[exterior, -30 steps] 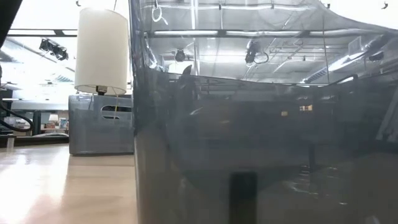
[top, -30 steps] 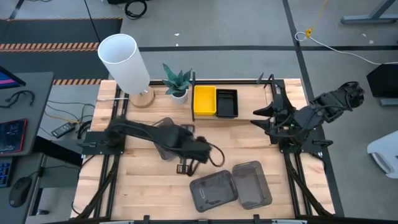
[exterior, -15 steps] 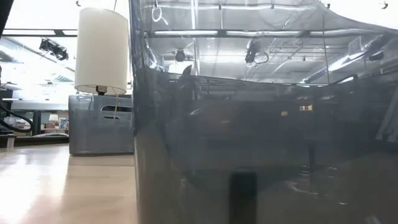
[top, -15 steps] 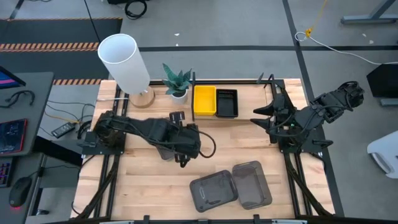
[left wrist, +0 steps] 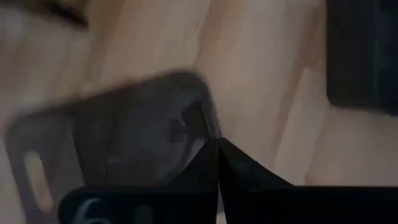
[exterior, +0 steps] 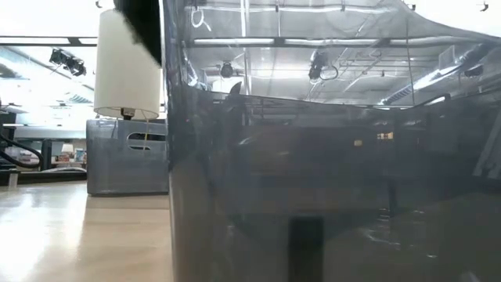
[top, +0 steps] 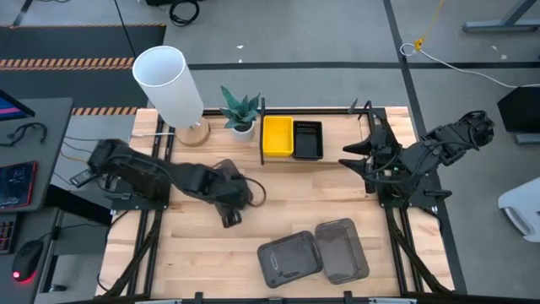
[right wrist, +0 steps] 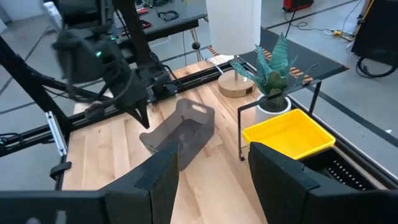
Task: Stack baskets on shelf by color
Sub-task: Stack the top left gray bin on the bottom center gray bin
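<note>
We see the left end effector (top: 229, 215) low over mid-table, just off the near corner of a grey basket (top: 221, 177) that sits tilted on the table (top: 278, 198); left wrist view shows its fingers pressed together, holding nothing. Right end effector (top: 350, 156) waits at the right side beside the shelf (top: 337, 143), fingers half open, empty. On the shelf: a yellow basket (top: 277, 137) and a black basket (top: 307, 140) side by side. Two more grey baskets (top: 312, 255) lie touching at the table's near edge. Low view is blocked by a grey basket wall.
</note>
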